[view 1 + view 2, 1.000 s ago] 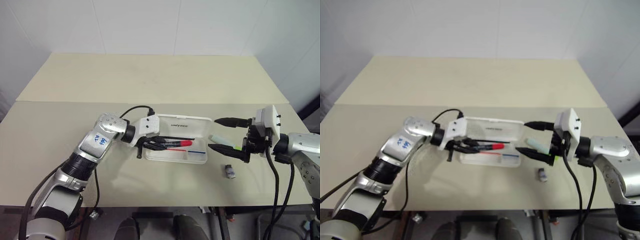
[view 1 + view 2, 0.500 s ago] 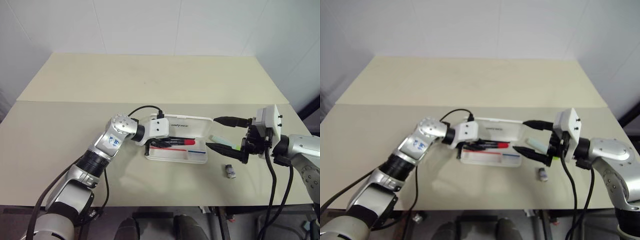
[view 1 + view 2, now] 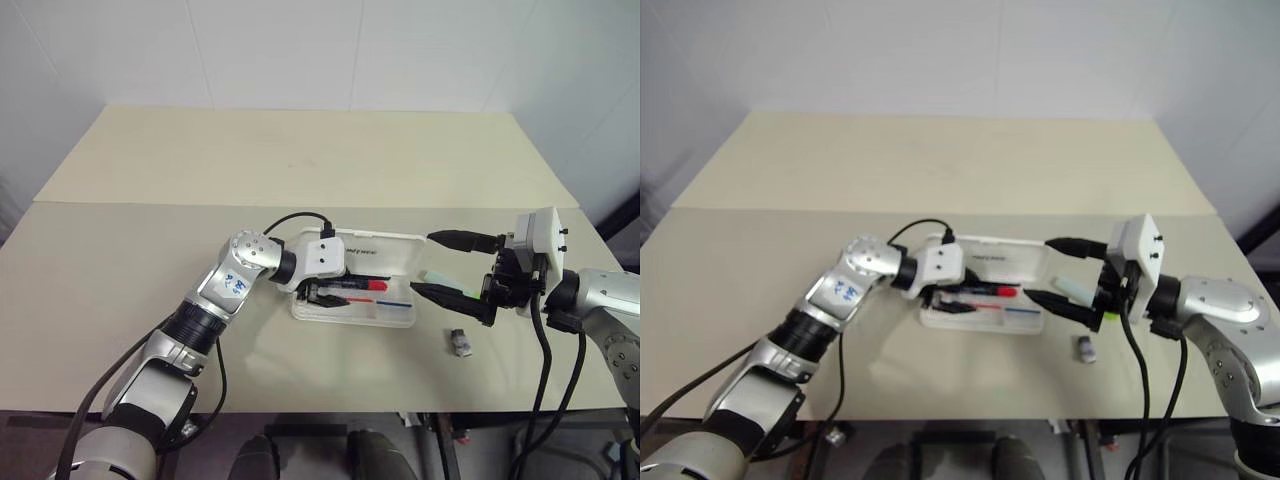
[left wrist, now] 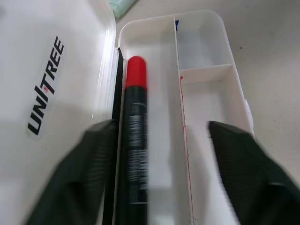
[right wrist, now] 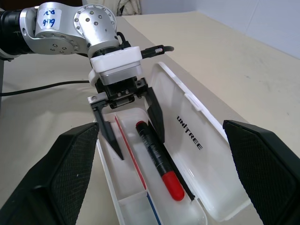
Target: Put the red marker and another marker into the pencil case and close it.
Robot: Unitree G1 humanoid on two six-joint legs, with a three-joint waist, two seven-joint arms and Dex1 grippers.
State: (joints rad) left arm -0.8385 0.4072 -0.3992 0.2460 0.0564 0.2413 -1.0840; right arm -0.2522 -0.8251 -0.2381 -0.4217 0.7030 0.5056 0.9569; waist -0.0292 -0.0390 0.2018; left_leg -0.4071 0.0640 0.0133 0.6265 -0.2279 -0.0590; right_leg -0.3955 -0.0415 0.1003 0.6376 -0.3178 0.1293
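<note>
The white pencil case (image 3: 395, 319) lies open on the table, its lid (image 5: 197, 140) flat behind the tray. Inside the tray's long compartment the red marker (image 5: 160, 160) rests loose, red end toward my right arm. My left gripper (image 3: 322, 295) hovers over the marker's dark end, open, one finger (image 5: 108, 135) on each side of it without touching. Just right of the case the other marker (image 3: 437, 277), a pale mint highlighter with a lime cap, lies on the table. My right gripper (image 3: 422, 265) stands open above and around it, holding nothing.
A tiny grey block (image 3: 459, 342) sits on the table near the front right, close to my right gripper. The small compartments (image 4: 202, 47) at the case's right end hold nothing. A seam crosses the table behind the case.
My left gripper has opened and let go of the red marker, which now lies in the tray. That arm has shifted a little right over the case. The right arm has stayed put.
</note>
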